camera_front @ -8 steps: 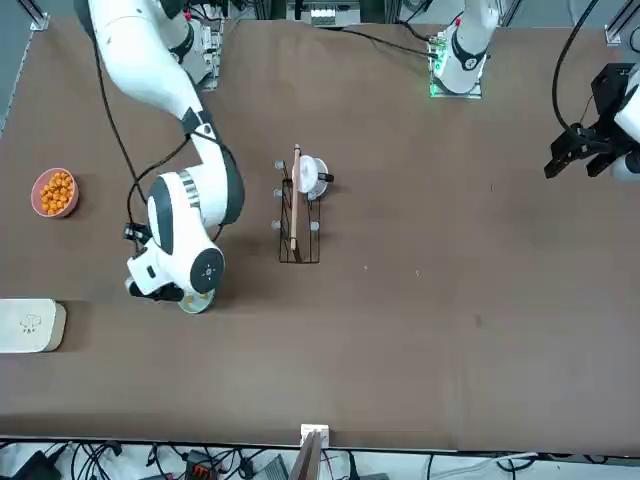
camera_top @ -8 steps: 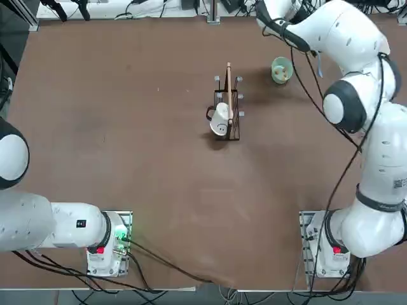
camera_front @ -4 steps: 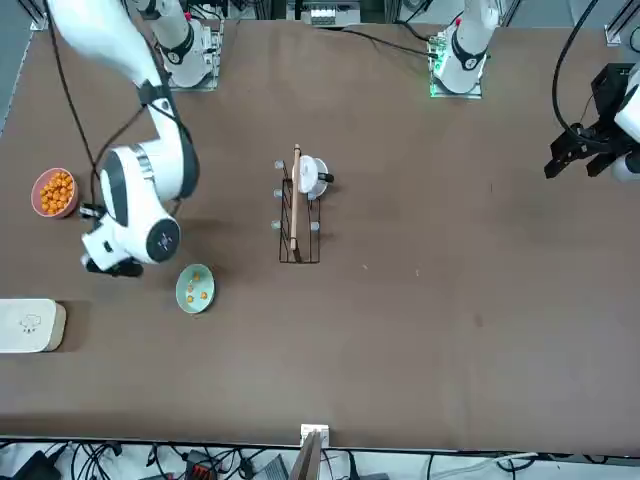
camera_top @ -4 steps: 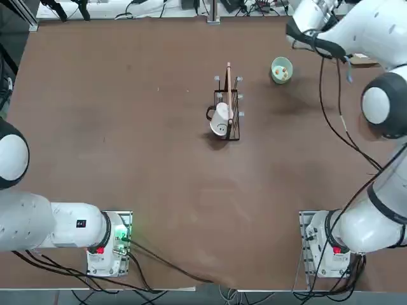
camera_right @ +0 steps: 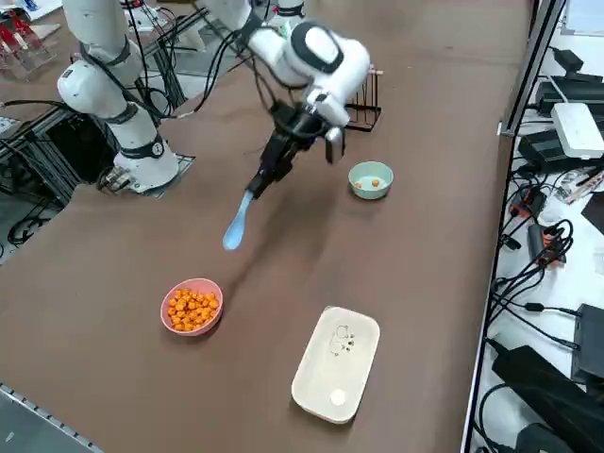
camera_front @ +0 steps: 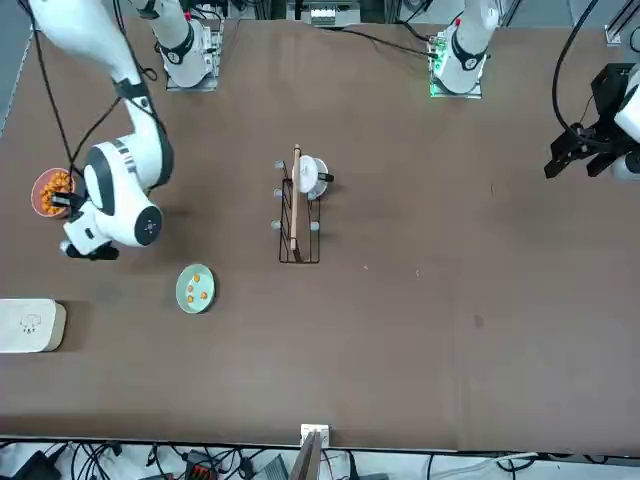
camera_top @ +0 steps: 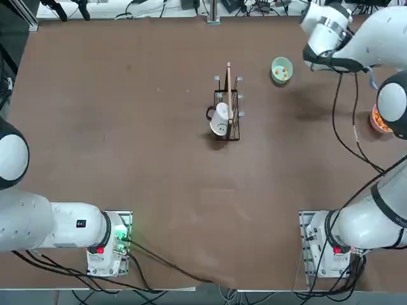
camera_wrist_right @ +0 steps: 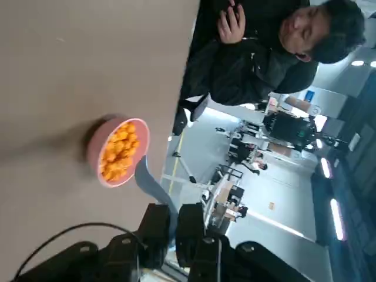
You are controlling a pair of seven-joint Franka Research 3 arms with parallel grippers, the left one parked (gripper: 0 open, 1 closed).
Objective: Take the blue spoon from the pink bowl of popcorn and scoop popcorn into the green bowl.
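Note:
My right gripper (camera_right: 266, 177) is shut on the handle of the blue spoon (camera_right: 234, 230), which is held out nearly level in the air above the table between the two bowls. The pink bowl (camera_right: 192, 307) full of orange popcorn (camera_right: 192, 305) sits a little beyond and below the scoop. In the wrist view the spoon (camera_wrist_right: 148, 181) runs from my gripper (camera_wrist_right: 173, 226) out to the rim of the pink bowl (camera_wrist_right: 117, 151). The green bowl (camera_right: 370, 179) stands behind the gripper with a few popcorn pieces inside, and shows uncovered in the top view (camera_top: 281, 70).
A white rounded-square box (camera_right: 335, 363) lies near the table's edge beside the pink bowl. A wire rack (camera_top: 227, 115) holding a white mug and a wooden stick stands mid-table. A person in dark clothing (camera_wrist_right: 258, 53) shows beyond the table.
My right arm has swung away from over the green bowl toward the pink bowl, carrying the spoon. The green bowl is now uncovered, with a few popcorn pieces in it.

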